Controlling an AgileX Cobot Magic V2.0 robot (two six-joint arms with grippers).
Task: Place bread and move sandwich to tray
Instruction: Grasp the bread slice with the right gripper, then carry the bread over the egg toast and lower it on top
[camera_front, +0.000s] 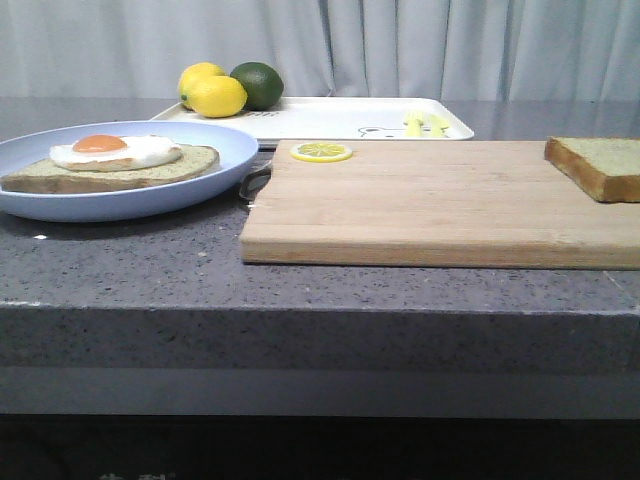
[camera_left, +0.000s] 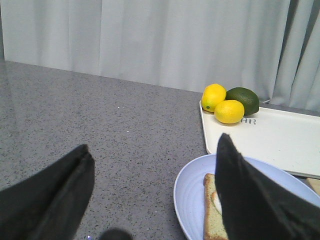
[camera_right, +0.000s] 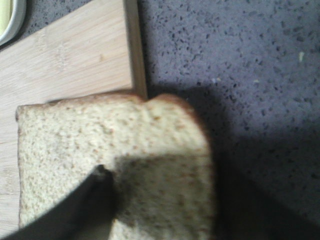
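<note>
The bread, a thick speckled slice with brown crust, lies on the far right end of the wooden cutting board. In the right wrist view the bread fills the lower left of the frame and sticks out past the board's edge. My right gripper hovers close over it, open, with one dark finger above the crumb. The sandwich, a slice with a fried egg, sits on the pale blue plate at the left. My left gripper is open and empty beside the plate. The white tray stands behind.
Two lemons and a lime rest on the tray's left end. A lemon slice lies on the board's far left corner. The grey counter's front edge is close. A curtain hangs behind.
</note>
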